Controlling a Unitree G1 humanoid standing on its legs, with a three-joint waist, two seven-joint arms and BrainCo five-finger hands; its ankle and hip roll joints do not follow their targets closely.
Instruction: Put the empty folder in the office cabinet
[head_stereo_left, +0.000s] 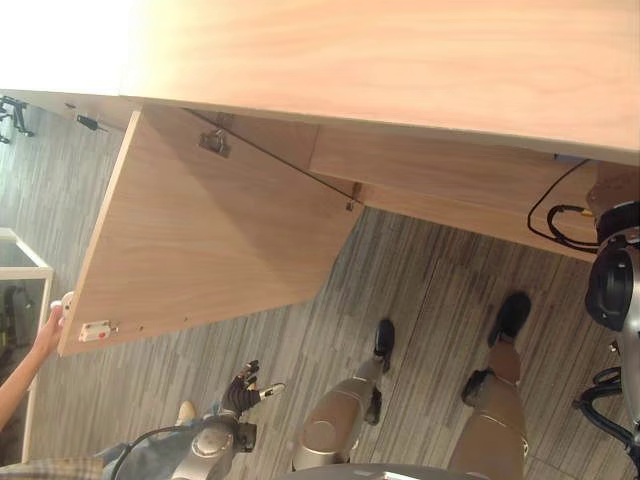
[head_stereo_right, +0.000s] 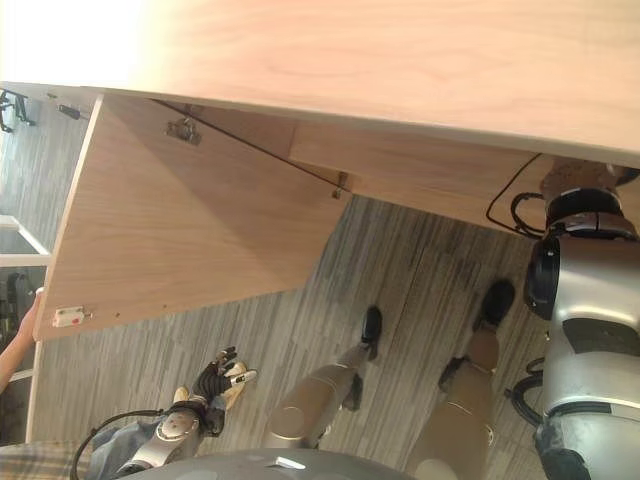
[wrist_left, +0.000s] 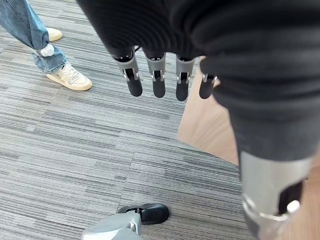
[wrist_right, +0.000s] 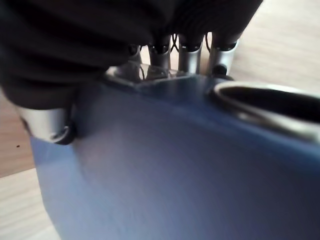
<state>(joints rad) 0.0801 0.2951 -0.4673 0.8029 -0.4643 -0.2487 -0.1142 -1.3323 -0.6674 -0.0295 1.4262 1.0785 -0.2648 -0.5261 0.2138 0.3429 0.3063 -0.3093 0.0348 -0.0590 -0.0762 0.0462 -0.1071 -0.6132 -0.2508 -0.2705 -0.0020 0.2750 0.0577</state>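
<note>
R hand (wrist_right: 195, 55) is clamped on the blue folder (wrist_right: 175, 165): in the R wrist view the fingers (wrist_right: 189, 56) go down behind the folder's top edge and the thumb (wrist_right: 47, 125) presses its near face, so the folder is pinched between them. A metal-rimmed finger hole (wrist_right: 270, 107) shows on the folder near the fingers. Pale wood surface behind it.

L hand (head_stereo_left: 243, 388) hangs low beside the robot, above the grey striped carpet (wrist_left: 75, 150); in the L wrist view its fingers (wrist_left: 159, 75) point down, straight and spread apart, holding nothing.

Head views: the wood cabinet top (head_stereo_left: 400, 60) runs across the upper part, w/ the cabinet door (head_stereo_left: 210, 240) swung open to the robot's L. A hinge (head_stereo_left: 213, 142) sits on the door's inner face and a small white catch (head_stereo_left: 97, 330) near its free edge. A person's hand (head_stereo_left: 52, 325) is touching that free edge of the door. Person's jeans leg and pale shoe (wrist_left: 70, 76) stand on the carpet near the L hand. A black cable (head_stereo_left: 560, 215) loops under the top on the R side.
</note>
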